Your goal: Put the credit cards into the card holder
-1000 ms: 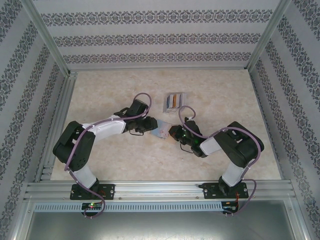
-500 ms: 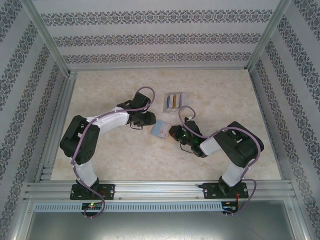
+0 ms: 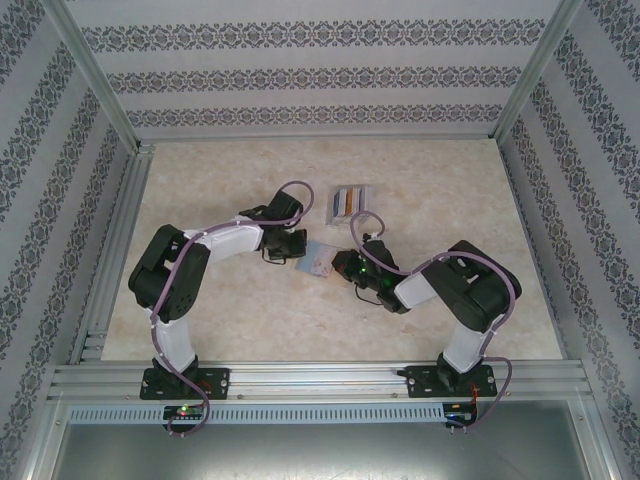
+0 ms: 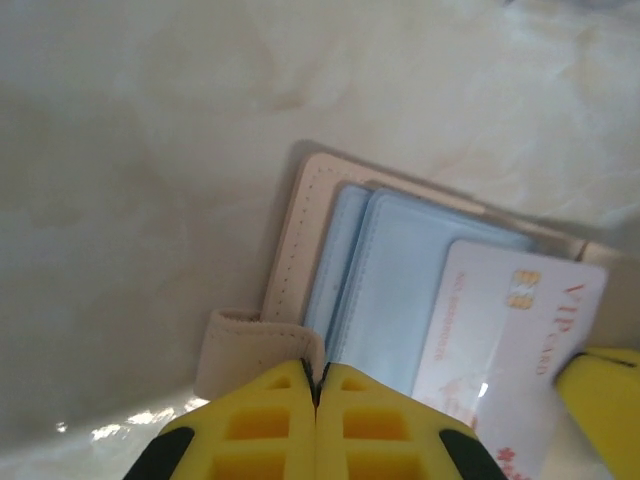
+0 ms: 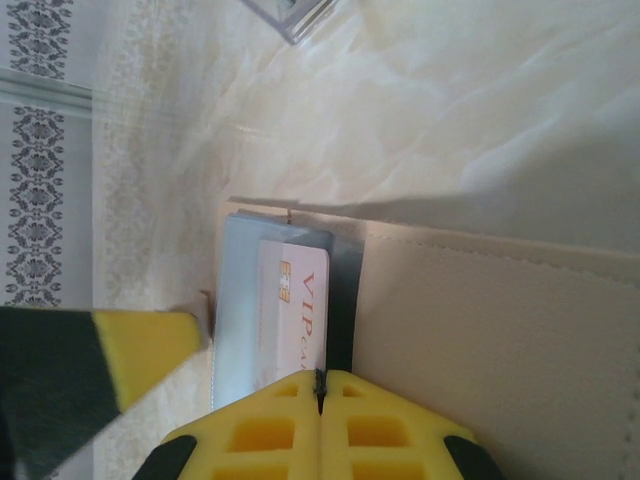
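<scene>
Fingers (image 4: 270, 430) of left gripper (image 4: 316, 395) pressed flat together, nothing visible between them, tips right at snap tab (image 4: 240, 350) of card holder (image 4: 285, 240). Fingers (image 5: 380, 430) of right gripper (image 5: 320, 395) likewise pressed together, tips at the edge of the white VIP card; any leather pinched there or not, impossible to tell. Card holder lying open on table (image 3: 450, 180), between the two grippers, grey-blue pockets facing up. White VIP card (image 4: 510, 330) with gold chip on those pockets, most of its face showing; tucked into a slot or merely resting on top, not clear. Beyond the holder, toward the far wall, clear tray (image 3: 330, 203) with a row of credit cards (image 3: 347, 202) in orange, grey and blue, near both arms but apart from the fingertips.
</scene>
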You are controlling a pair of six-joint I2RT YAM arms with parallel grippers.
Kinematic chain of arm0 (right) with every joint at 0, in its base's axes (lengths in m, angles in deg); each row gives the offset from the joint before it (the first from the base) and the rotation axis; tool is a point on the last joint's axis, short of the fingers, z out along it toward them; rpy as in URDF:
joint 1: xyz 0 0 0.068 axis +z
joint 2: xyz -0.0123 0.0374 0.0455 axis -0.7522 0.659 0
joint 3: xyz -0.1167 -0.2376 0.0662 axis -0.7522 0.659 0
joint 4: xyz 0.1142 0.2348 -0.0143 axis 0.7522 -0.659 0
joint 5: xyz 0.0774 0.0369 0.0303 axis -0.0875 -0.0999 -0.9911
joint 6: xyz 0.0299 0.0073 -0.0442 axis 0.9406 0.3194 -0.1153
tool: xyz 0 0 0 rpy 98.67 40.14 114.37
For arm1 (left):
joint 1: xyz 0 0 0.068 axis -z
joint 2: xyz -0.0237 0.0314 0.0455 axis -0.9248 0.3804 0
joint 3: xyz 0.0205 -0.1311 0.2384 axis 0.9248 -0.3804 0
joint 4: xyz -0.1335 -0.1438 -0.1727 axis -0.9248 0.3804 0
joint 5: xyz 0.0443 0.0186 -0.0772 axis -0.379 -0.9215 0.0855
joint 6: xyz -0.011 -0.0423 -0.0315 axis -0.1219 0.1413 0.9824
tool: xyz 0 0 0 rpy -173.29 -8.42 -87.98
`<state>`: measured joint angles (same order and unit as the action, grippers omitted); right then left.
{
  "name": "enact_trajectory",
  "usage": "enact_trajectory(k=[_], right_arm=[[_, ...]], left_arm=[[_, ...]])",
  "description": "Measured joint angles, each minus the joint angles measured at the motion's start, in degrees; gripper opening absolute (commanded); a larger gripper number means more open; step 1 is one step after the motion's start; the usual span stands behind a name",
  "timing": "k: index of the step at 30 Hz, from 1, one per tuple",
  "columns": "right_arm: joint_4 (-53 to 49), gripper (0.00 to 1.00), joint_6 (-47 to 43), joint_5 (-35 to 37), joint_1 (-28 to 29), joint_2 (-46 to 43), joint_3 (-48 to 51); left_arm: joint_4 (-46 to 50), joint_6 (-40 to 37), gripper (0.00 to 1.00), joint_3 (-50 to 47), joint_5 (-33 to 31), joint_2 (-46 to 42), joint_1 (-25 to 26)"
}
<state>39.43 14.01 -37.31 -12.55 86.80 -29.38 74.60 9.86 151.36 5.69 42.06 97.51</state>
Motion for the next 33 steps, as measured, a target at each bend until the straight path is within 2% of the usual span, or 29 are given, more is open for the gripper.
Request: enact_trajectory(k=[9,20,30,33], right_arm=[[-1.31,0.0,-0.2,2.23,3.28,1.9,-3.74],[-7.17,0.04,-3.28,0.55,4.55,4.0,-9.35],[-9.55,0.14,-5.07,-1.46,5.01,5.25,-11.52],[-9.9,0.21,-5.97,-2.19,4.79,4.83,-11.52]], left_arm=[[-1.81,2.16,0.0,-5.88,0.98,-5.14,-0.09],[-1.84,3.8,0.0,-6.21,1.2,-7.34,-0.37],[-1.79,4.96,0.0,-6.45,1.44,-9.05,-0.37],[-1.79,4.98,0.0,-6.45,1.51,-10.97,-0.37]])
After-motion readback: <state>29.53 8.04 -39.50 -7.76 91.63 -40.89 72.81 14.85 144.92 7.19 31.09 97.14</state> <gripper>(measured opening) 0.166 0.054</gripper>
